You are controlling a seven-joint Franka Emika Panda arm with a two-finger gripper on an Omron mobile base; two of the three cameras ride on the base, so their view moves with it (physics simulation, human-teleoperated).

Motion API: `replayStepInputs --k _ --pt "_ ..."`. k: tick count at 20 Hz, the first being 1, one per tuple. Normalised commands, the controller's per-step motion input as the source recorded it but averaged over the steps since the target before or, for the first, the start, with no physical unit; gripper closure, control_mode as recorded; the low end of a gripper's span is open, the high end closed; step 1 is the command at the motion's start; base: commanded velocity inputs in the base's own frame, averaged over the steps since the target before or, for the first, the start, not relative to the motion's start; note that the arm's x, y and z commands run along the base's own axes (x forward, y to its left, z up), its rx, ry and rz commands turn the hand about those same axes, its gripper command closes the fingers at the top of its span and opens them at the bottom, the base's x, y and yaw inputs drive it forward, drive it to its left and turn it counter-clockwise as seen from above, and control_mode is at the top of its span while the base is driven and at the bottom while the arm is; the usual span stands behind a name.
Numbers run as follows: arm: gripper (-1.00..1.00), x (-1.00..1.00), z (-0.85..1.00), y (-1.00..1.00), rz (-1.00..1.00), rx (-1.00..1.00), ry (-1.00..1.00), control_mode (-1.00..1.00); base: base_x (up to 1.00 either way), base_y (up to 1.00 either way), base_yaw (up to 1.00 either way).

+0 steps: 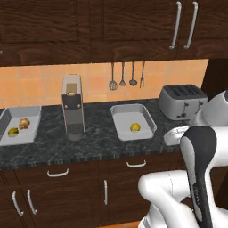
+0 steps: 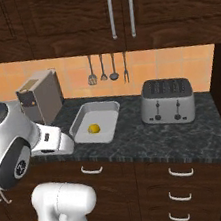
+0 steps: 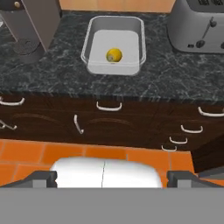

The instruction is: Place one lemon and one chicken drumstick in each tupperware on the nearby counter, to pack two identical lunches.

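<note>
I see right tupperware [image 1: 133,121] on counter [image 1: 89,142] holding one lemon [image 1: 135,128], no drumstick. Left tupperware [image 1: 18,126] at 9 o'clock holds lemon [image 1: 13,132] plus drumstick [image 1: 24,123]: likely packed. Judge drumstick fetch for right tray next. Gripper [image 3: 112,177] tips spread wide, nothing between, hanging off counter front edge. Toaster [image 1: 182,101] at tray's 3 o'clock, coffee machine [image 1: 72,107] at 9; approach open from above.

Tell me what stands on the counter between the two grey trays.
In the left base view, a tall grey coffee machine stands on the dark speckled counter between the left light-grey tray and the right light-grey tray.
</note>
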Motion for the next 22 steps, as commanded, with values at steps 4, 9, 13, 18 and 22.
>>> replayStepInputs --k 4,9,13,18,22 --pt "-1.0 -0.74 0.58 0.0 0.07 0.0 0.0 -1.0 0.0 0.0 0.0" --pt "-1.0 -0.39 0.66 0.0 0.02 0.0 0.04 -1.0 0.0 0.0 0.0" --pt "-1.0 -0.06 0.14 0.0 0.0 0.0 0.02 1.0 -0.13 0.0 -0.06" --pt "-1.0 0.0 0.0 0.0 0.0 0.0 0.0 1.0 -0.59 0.0 -0.03" --pt "-1.0 0.0 0.0 0.0 0.0 0.0 0.0 1.0 -0.95 0.0 -0.03"
